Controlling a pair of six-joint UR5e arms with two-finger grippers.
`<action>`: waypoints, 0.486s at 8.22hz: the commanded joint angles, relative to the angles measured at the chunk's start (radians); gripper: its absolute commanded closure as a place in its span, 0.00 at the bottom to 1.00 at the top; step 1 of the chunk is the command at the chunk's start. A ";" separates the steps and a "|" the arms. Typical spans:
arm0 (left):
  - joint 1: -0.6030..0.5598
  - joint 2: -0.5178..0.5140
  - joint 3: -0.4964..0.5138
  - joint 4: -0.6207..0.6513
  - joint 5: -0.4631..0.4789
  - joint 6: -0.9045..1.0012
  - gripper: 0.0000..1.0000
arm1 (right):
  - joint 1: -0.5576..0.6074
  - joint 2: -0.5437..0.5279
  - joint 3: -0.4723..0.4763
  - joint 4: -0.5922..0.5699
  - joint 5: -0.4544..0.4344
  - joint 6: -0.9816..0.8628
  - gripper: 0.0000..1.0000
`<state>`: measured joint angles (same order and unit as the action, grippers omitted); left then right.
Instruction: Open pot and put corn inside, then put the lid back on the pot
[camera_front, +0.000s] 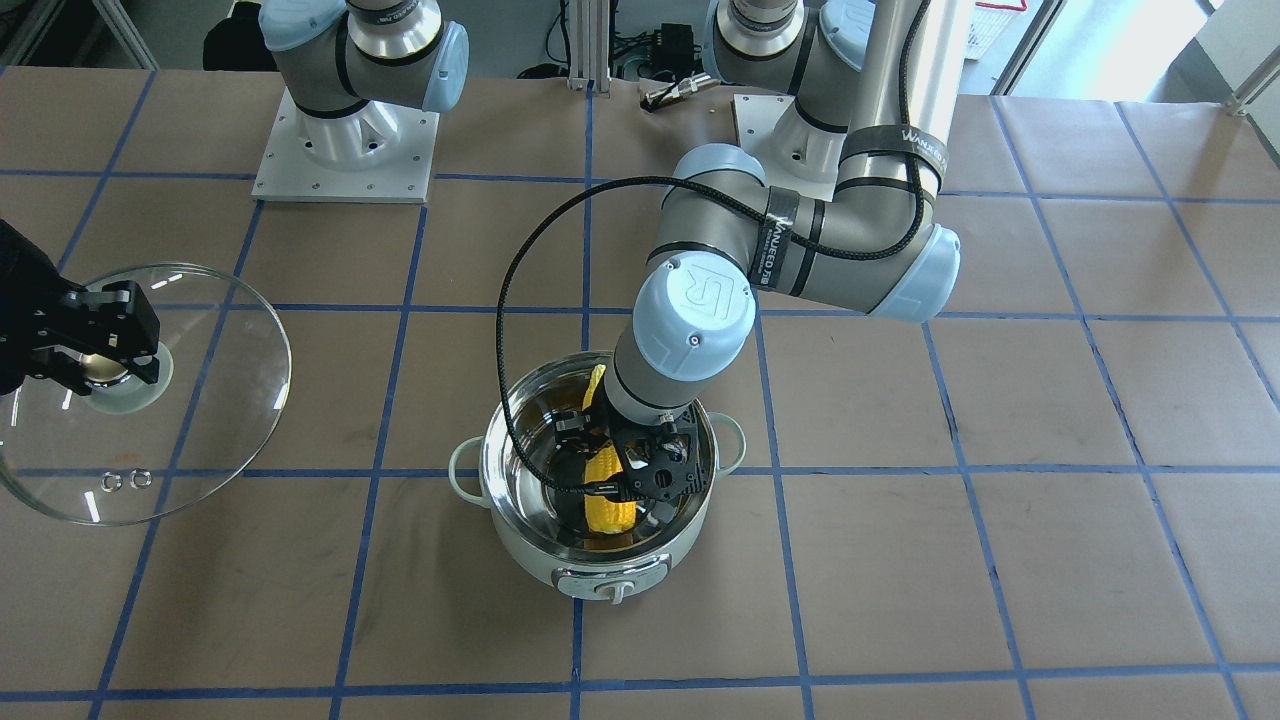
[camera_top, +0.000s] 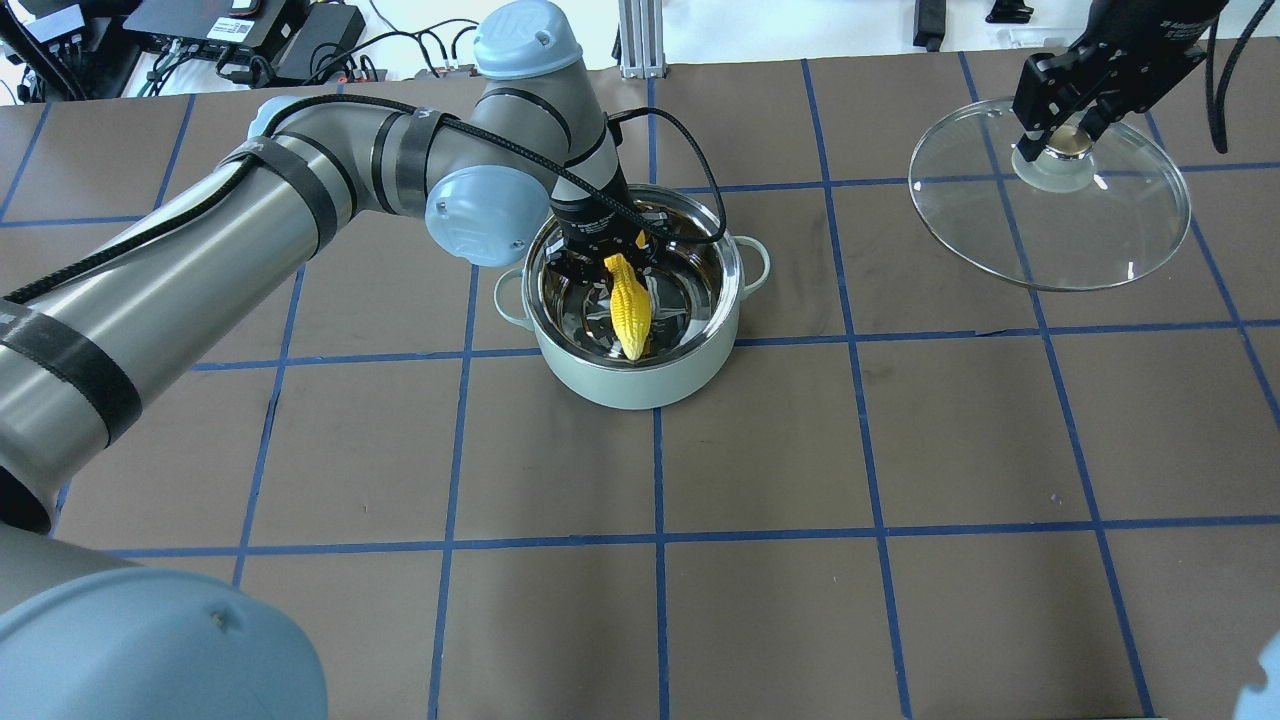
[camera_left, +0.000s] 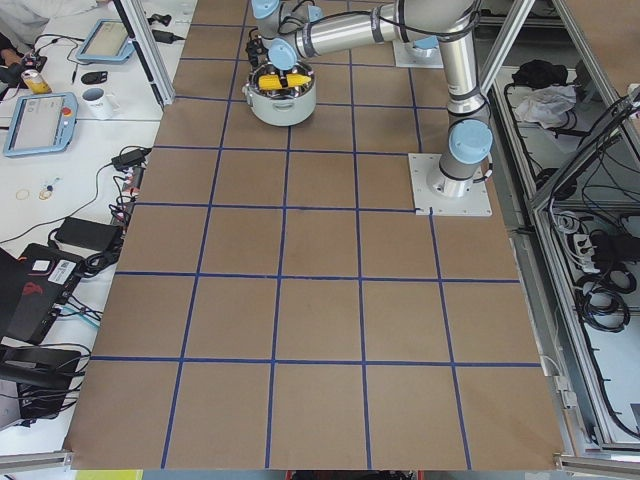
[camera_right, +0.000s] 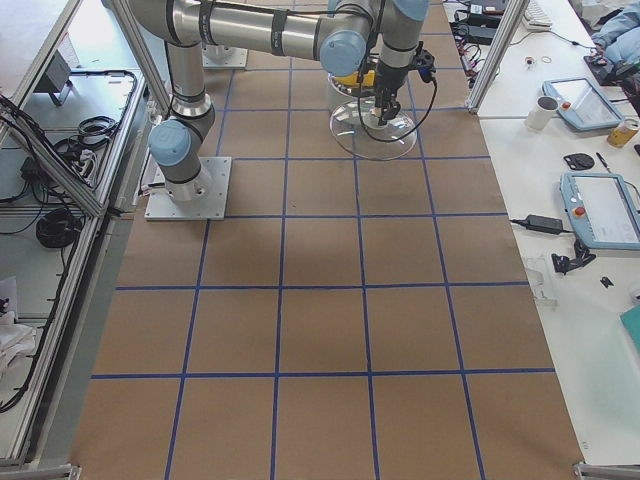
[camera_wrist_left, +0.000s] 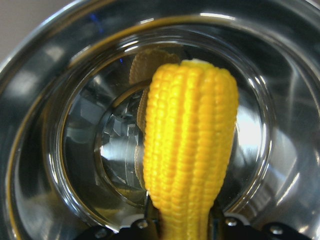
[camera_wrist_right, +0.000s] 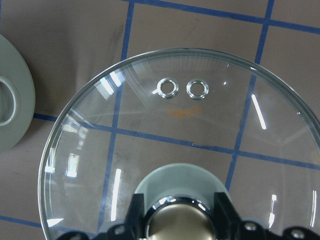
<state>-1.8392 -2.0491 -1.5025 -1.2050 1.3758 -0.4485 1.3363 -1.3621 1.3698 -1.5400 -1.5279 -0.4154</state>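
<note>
The left gripper (camera_top: 610, 258), closed tight around the middle of the yellow corn (camera_top: 630, 310), holds it slanted inside the open mint-green pot (camera_top: 640, 385). Off to one side, the right gripper (camera_top: 1065, 130) clamps the glass lid (camera_top: 1090, 240) by its knob, which leaves the pot's mouth clear.

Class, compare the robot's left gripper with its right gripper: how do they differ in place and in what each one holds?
The left gripper reaches down into the pot; the right gripper is off to the side, away from the pot. The left gripper grips the corn by the middle; the right gripper grips the lid by its knob, with the lid about level. Shared: both are shut on one of the task's things.
</note>
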 joint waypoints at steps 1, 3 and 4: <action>-0.002 -0.014 0.001 0.021 -0.001 -0.025 0.06 | 0.004 -0.005 0.000 0.001 0.002 0.020 0.89; -0.006 -0.002 0.002 0.013 -0.001 -0.036 0.00 | 0.014 -0.006 0.000 0.005 0.002 0.042 0.89; -0.011 0.016 0.004 -0.001 0.003 -0.038 0.00 | 0.033 -0.008 0.000 0.003 0.000 0.064 0.89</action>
<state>-1.8440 -2.0526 -1.5010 -1.1899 1.3752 -0.4800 1.3460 -1.3676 1.3698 -1.5368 -1.5265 -0.3820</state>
